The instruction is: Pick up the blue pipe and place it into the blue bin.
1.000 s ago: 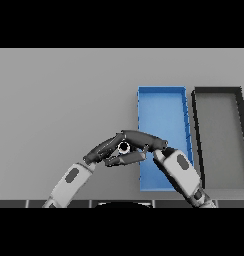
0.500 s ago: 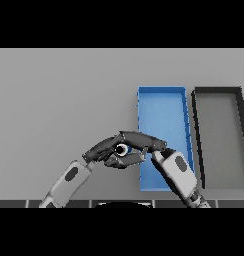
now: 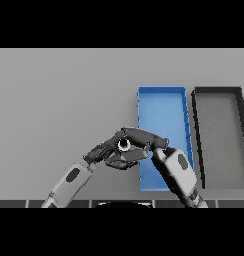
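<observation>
Head view: the left hand (image 3: pixel 125 150) has barely moved over the last second, and its fingertips reach just across the blue bin's near-left wall, as they did before. Its fingers and thumb are curled together, clamped on the blue pipe (image 3: pixel 124 145), of which only a small pale ring-shaped end with a dark centre shows between the fingers; the rest of the pipe is hidden inside the grasp. The pipe sits near the middle of the hand, over the grey counter (image 3: pixel 59 100), just outside the bin's left wall.

The right hand (image 3: pixel 178 167) reaches left across the bin's wall and meets the left hand around the pipe, and has barely shifted. Only its back and the thumb closing around the pipe show, so whether its fingers are straight or curled I cannot tell.

A dark bin (image 3: pixel 219 135) stands on the far side of the blue one from the left hand.

The meeting of the hands suggests a handover from the left to the right: the pipe is lifted and nearly at the rim. What seems left is for the left hand to let go and the right hand to carry the pipe to the bin; letting go with both hands now would probably drop the pipe on or outside the wall.
</observation>
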